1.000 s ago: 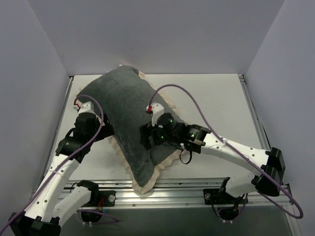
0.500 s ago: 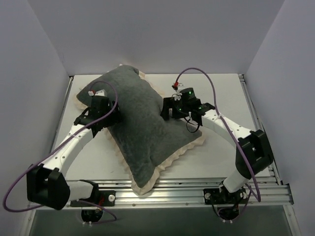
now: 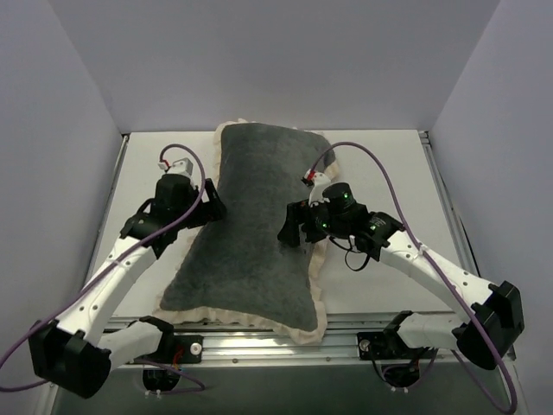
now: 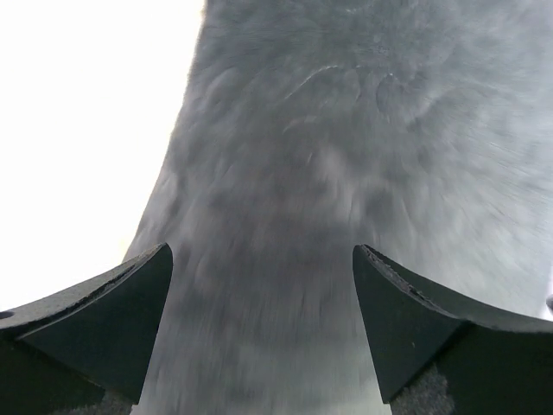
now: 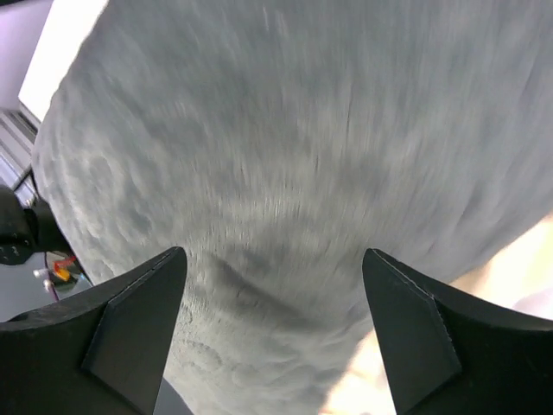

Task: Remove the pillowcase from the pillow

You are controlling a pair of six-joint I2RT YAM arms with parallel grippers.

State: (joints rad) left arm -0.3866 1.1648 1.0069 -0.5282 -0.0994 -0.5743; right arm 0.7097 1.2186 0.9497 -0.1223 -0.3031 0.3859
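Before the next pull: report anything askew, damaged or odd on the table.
Nothing looks damaged or spilled. The pillowcase lies a little askew on the table, its near frill reaching the table's near edge. The left gripper and the right gripper both stand open at its sides, gripping nothing. Both wrist views are blurred.

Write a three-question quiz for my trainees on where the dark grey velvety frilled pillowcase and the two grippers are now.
1. True or false: the dark grey velvety pillowcase with cream frill has the left gripper at its left edge and the right gripper at its right edge.
2. The left gripper's jaws are: A open, B shut on the frill, C out of view.
3. Fill in: the right gripper's jaws are ___.
Key: 1 true; 2 A; 3 open.
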